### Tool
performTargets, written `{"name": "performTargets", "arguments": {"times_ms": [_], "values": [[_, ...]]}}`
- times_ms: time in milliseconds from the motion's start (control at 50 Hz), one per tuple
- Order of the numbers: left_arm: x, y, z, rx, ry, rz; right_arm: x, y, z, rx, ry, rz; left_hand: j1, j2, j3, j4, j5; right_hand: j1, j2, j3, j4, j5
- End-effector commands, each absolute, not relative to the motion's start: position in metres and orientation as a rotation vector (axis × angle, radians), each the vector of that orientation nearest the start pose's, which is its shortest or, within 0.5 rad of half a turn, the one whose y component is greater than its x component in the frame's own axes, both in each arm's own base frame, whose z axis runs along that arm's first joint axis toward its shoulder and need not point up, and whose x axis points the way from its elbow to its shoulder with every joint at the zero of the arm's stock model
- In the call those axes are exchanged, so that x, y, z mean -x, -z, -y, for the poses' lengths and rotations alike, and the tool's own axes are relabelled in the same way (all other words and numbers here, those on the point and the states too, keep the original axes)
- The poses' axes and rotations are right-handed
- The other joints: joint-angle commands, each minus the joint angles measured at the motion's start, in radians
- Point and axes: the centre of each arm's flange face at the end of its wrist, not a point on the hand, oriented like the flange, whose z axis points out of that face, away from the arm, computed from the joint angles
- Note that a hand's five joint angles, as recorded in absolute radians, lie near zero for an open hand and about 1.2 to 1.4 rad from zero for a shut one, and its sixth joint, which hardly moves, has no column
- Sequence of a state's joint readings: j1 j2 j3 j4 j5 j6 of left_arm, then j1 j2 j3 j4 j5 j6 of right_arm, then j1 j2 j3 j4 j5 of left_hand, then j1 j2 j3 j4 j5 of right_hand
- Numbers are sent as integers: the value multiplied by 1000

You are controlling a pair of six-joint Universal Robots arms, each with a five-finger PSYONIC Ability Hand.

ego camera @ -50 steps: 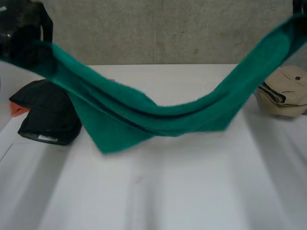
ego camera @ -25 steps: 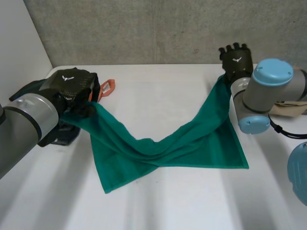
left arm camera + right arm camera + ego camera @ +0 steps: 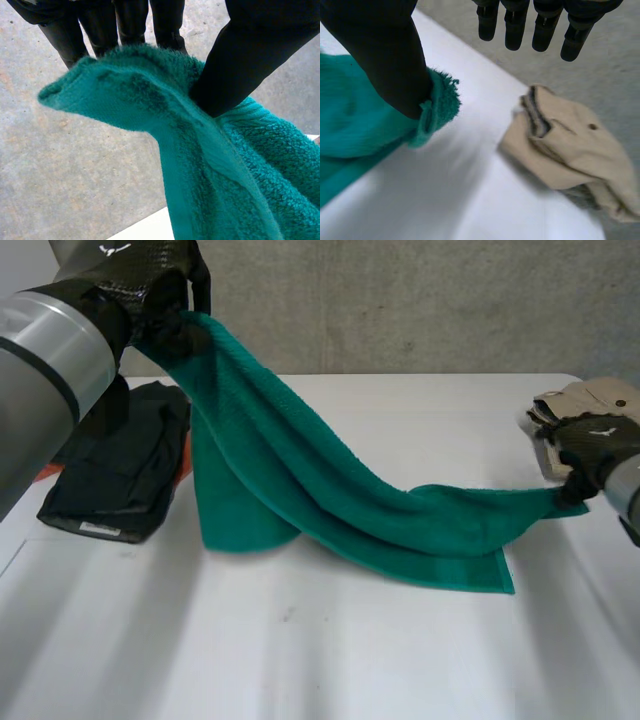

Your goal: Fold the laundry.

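since half a second ago only one hand has changed height; left hand (image 3: 140, 285) has stayed high above the black pile (image 3: 110, 475), and right hand (image 3: 590, 445) has dropped from up at the back to just over the counter (image 3: 330, 660), beside the beige pile (image 3: 600, 400); the towel (image 3: 330, 490) runs from the raised hand down in a long slope, its middle and one free corner lying on the counter, then across to the low hand.

left fingers (image 3: 130, 20) and thumb are clamped on a bunched end of the towel; the right thumb pins the other end's corner, with the right fingers (image 3: 515, 30) straight, apart and clear of the cloth.

one end high and one low looks meant to drag the twisted cloth straight, so that it can be spread flat before any fold; that is a judgement.

the black pile lies under the raised end, with the towel hanging just beside it; the beige pile lies close behind the right hand; either could be snagged or covered if the towel is spread wide.
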State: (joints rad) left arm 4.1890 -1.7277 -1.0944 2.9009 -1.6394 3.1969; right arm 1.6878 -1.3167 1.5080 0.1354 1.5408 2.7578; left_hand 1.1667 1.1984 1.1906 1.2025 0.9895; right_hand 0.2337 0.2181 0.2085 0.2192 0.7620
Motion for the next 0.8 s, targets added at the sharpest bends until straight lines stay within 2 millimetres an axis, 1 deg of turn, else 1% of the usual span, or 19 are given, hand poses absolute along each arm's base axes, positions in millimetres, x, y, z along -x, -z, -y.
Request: {"name": "performTargets", "arguments": {"times_ms": [20, 40, 80, 160, 220, 240, 300, 320, 360, 380, 400, 420, 480, 500, 560, 680, 760, 780, 800], "values": [[279, -378, 232, -584, 2459, -2310, -149, -265, 362, 555, 2308, -2306, 230, 198, 206, 194, 232, 992, 1008, 1017, 1007, 289], [278, -377, 232, -584, 2452, -2314, -151, -266, 367, 557, 2331, -2264, 230, 198, 206, 194, 232, 1161, 1176, 1186, 1175, 458], [276, -375, 232, -582, 2436, -2324, -160, -266, 383, 584, 2382, -2151, 230, 198, 206, 194, 232, 1163, 1178, 1188, 1177, 460], [273, -367, 236, -571, 2398, -2344, -178, -257, 406, 612, 2413, -2037, 230, 198, 206, 194, 232, 1163, 1178, 1188, 1177, 460], [269, -362, 238, -560, 2373, -2355, -189, -257, 416, 604, 2425, -1979, 230, 198, 206, 194, 232, 1163, 1178, 1188, 1177, 460], [267, -359, 240, -550, 2359, -2360, -199, -256, 422, 592, 2426, -1933, 230, 198, 206, 194, 232, 1163, 1178, 1188, 1177, 460], [265, -356, 242, -551, 2346, -2369, -213, -250, 434, 553, 2409, -1867, 230, 198, 206, 194, 232, 1163, 1178, 1188, 1177, 460], [264, -353, 243, -551, 2330, -2381, -225, -242, 442, 523, 2384, -1832, 230, 198, 206, 194, 232, 906, 922, 932, 921, 204], [264, -350, 243, -550, 2316, -2394, -237, -228, 449, 512, 2350, -1819, 230, 198, 206, 194, 232, 410, 426, 435, 425, -293], [263, -349, 243, -549, 2307, -2400, -241, -220, 453, 512, 2339, -1825, 230, 198, 206, 194, 232, 233, 249, 258, 248, -470], [262, -347, 243, -547, 2298, -2405, -246, -202, 461, 521, 2320, -1868, 230, 198, 206, 194, 232, -18, -3, 7, -4, -721], [261, -345, 243, -549, 2292, -2409, -250, -194, 463, 526, 2308, -1896, 230, 198, 206, 194, 232, -59, -44, -34, -45, -762], [261, -340, 243, -556, 2270, -2421, -248, -171, 474, 550, 2287, -2061, 230, 198, 206, 194, 232, -59, -44, -34, -45, -762], [261, -339, 243, -557, 2266, -2424, -246, -170, 476, 553, 2293, -2098, 230, 198, 206, 194, 232, -59, -44, -34, -45, -762], [259, -337, 245, -561, 2262, -2427, -237, -172, 483, 533, 2299, -2208, 230, 198, 206, 194, 232, -59, -44, -34, -45, -762], [258, -339, 248, -562, 2276, -2420, -236, -186, 480, 474, 2275, -2210, 230, 198, 206, 194, 232, -59, -44, -34, -45, -762], [256, -341, 251, -549, 2284, -2412, -231, -210, 471, 453, 2289, -2189, 230, 198, 206, 194, 232, -59, -44, -34, -45, -762], [256, -343, 252, -544, 2293, -2407, -227, -224, 467, 442, 2312, -2173, 230, 198, 206, 194, 232, -59, -44, -34, -45, -762], [256, -344, 252, -541, 2296, -2404, -225, -231, 464, 441, 2324, -2164, 230, 198, 206, 194, 232, -59, -44, -34, -45, -762]]}}
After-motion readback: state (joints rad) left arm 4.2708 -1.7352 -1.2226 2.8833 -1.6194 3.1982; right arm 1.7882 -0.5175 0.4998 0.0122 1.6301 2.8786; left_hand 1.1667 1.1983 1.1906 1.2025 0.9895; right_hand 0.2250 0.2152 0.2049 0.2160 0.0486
